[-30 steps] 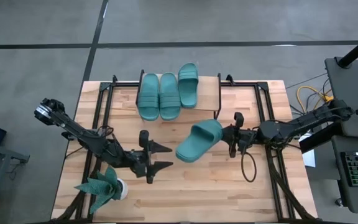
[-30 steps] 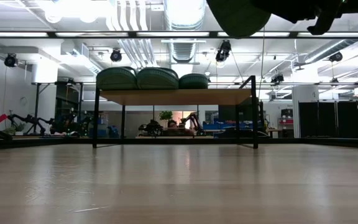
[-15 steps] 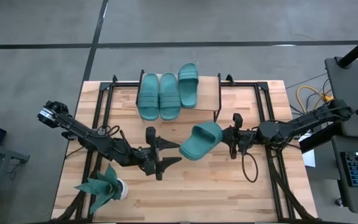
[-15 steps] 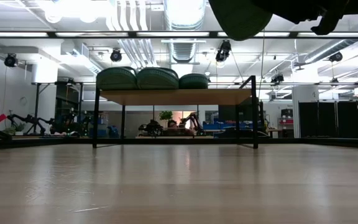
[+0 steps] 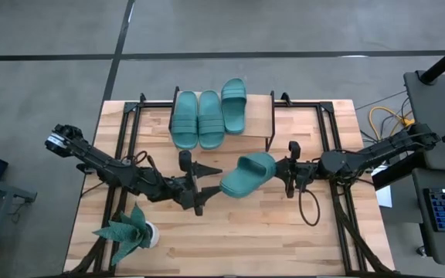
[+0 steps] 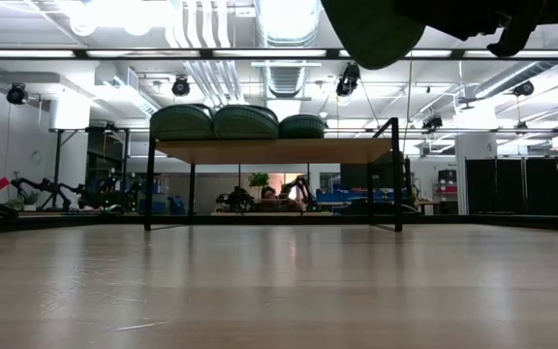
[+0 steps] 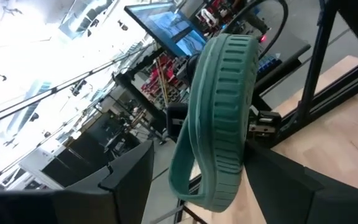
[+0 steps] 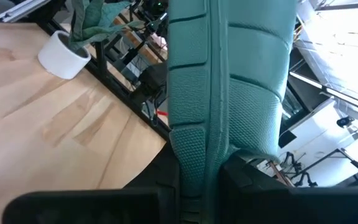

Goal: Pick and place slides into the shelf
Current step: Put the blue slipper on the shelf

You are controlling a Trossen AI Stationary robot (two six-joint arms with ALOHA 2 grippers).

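The right gripper (image 5: pixel 284 171) is clamped on the fourth slide (image 5: pixel 246 174), lifted above the desk (image 5: pixel 284 232). The left gripper (image 5: pixel 207 188), spread wide, does not straddle its heel squarely.

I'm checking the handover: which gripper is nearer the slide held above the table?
Right. The right gripper is shut on the slide at its toe end; the left gripper is open, just short of its heel end.

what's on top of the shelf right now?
Three slides lie side by side on the shelf plank, the rest of it bare. The fourth slide is in the right hand, off the shelf.
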